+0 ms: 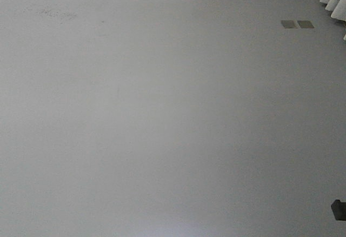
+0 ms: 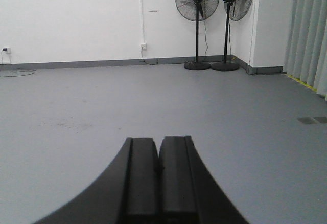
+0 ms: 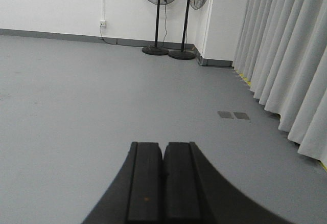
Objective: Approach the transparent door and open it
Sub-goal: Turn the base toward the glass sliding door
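The transparent door is out of view in all three views. My left gripper [image 2: 158, 141] is shut and empty, its two black fingers pressed together, pointing over the grey floor [image 2: 153, 101]. My right gripper [image 3: 163, 145] is also shut and empty, pointing the same way. The front view shows mostly grey floor [image 1: 162, 112].
Two black pedestal fans [image 2: 197, 9] stand against the far white wall [image 2: 76, 19], also in the right wrist view [image 3: 158, 9]. White curtains [image 3: 286, 55] hang along the right side. Two floor plates [image 3: 233, 115] lie near the curtains, also in the front view [image 1: 297, 24]. A wall socket [image 2: 143, 46] holds a cable.
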Robot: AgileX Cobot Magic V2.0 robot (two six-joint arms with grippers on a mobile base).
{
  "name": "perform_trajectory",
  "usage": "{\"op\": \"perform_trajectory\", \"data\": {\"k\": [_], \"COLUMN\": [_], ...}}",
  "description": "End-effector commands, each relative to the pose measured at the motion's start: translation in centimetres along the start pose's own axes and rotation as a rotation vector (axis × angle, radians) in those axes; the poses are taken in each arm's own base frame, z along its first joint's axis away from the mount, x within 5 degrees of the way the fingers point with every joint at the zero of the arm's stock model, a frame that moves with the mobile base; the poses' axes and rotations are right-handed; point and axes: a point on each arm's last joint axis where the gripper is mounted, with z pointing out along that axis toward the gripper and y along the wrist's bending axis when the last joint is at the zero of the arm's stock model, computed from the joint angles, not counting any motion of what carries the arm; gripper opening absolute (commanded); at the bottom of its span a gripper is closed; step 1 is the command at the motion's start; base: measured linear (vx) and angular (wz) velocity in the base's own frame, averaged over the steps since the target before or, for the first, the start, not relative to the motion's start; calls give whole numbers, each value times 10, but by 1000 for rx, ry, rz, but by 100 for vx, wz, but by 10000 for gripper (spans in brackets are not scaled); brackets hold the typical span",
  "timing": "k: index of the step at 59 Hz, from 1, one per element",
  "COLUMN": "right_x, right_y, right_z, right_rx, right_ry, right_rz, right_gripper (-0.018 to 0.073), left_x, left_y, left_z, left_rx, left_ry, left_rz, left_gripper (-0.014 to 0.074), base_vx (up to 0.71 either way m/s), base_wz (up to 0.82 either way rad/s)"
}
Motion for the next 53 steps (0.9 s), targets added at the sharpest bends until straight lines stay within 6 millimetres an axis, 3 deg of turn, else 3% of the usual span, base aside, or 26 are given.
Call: {"op": "perform_trajectory", "data": {"k": [1, 33, 53], "right_x": [-3, -3, -3], "right_y": [-1, -1, -1], "right_z": [-1, -1, -1], "right_rx": [13, 14, 14], "right_ry": [-80, -80, -80], "right_rz": [2, 2, 2], "right_gripper": [-8, -8, -8], "left_x": [2, 2, 2], "left_y": [0, 0, 0], "left_z": [0, 0, 0], "left_rx": [-3, -3, -3], "left_ry": [-61, -61, -61], "left_rz": [-9, -9, -9], "left_gripper": [-6, -6, -6], "base_vx": [35, 44, 55], "base_wz": [3, 11, 34]}}
